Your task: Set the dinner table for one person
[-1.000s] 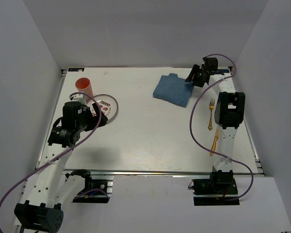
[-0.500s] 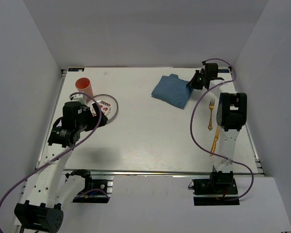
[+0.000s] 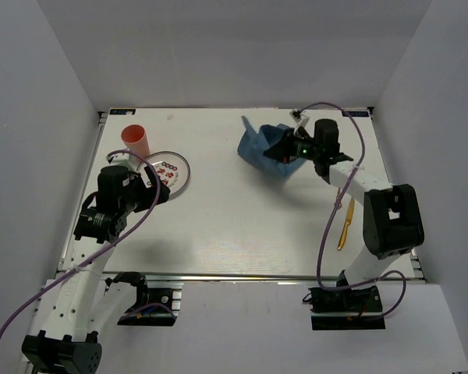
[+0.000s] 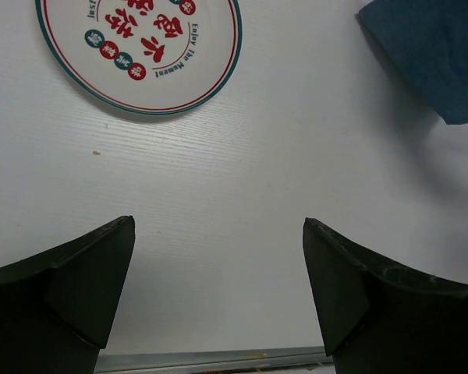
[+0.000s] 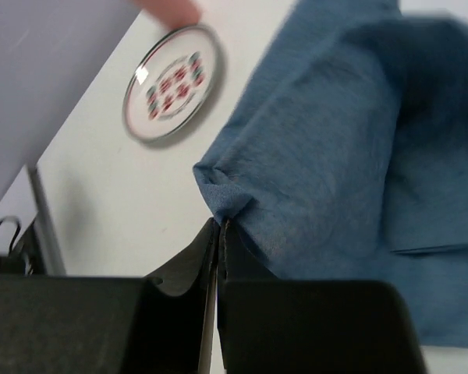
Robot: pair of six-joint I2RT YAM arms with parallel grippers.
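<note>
While overhead hides it, right hand (image 5: 220,227) pinching cloth (image 5: 335,140)

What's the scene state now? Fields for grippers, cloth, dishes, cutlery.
left gripper: open, empty, above bare dinner table, plate ahead
right gripper: shut on blue cloth edge
blue cloth: bunched, far side, right of centre
plate: far left, orange cup beside it
cutlery: two gold utensils at right, partly hidden

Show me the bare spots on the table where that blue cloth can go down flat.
Widest bare patch: the table's middle, between the plate, the gold cutlery and the front rail. The far strip behind the cloth is narrower. Crowded: far left corner, with cup, plate and left gripper.
</note>
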